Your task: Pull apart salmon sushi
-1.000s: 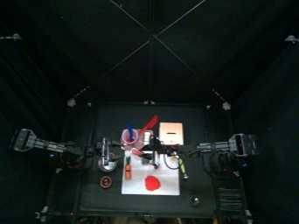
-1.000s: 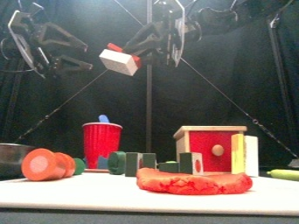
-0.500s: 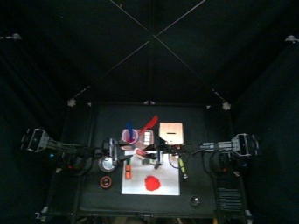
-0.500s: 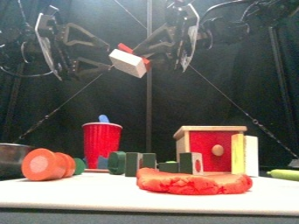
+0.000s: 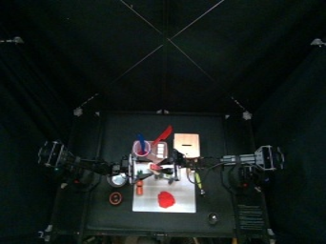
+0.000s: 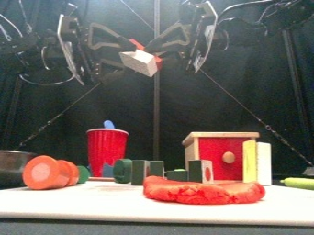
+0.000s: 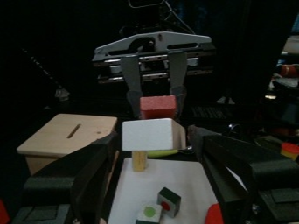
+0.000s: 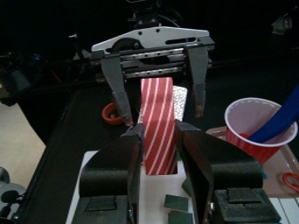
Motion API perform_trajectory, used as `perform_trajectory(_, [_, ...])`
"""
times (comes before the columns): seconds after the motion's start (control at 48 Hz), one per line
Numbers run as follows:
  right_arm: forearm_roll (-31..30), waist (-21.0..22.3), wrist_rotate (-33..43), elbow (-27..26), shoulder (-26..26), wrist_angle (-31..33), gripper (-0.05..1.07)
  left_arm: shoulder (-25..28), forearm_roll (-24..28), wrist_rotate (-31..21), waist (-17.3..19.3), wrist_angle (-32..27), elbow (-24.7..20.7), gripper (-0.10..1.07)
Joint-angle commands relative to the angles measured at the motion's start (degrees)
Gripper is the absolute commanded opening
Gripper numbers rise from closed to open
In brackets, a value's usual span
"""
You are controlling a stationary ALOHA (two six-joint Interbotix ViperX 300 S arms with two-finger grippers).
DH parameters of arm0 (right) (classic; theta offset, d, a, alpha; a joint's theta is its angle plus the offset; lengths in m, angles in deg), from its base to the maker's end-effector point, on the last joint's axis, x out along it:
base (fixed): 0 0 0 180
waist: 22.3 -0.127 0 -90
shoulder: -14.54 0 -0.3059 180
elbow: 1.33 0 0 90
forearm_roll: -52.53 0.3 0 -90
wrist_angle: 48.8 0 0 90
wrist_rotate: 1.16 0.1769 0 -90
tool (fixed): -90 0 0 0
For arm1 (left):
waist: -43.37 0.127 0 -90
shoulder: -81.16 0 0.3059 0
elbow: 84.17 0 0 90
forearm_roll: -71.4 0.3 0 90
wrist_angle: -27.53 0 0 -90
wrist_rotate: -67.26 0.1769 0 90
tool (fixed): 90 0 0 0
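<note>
High above the counter (image 6: 73, 213), the right tool (image 6: 172, 41) clamps 1 end of the salmon sushi (image 6: 141, 61), seemingly a light, rigid toy best gripped by its flat sides.

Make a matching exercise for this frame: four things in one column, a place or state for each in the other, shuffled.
Things:
1. sushi piece
2. red cup
3. wooden box
4. red dough

Places or states:
a. flattened on the white board at the front
b. held in the air by the right pincer
c. has a red face with a round knob
d. stands upright with something blue sticking out

Pairs: 1-b, 2-d, 3-c, 4-a
</note>
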Motion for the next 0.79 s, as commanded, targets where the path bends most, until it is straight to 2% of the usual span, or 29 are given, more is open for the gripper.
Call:
perform_trajectory(0.0, [-0.1, 0.3, 0.0, -1.1, 2.0, -0.6, 0.49, 0.3, 0.4, 0.0, -0.2, 1.6, -1.1, 0.97])
perform_trajectory(0.25, [-0.1, 0.3, 0.1, -1.0, 2.1, -0.6, 0.49, 1.1, 1.1, 0.0, -0.1, 1.9, -1.5, 0.94])
perform_trajectory(0.604, [0.0, 0.3, 0.4, -0.4, 2.2, -0.6, 0.49, 2.0, 1.1, 0.0, -0.1, 1.9, -2.2, 0.71])
perform_trajectory(0.771, [0.2, 0.3, 0.4, 0.1, 2.6, -0.6, 0.49, 2.0, 1.0, 0.0, -0.1, 1.9, -1.7, 0.66])
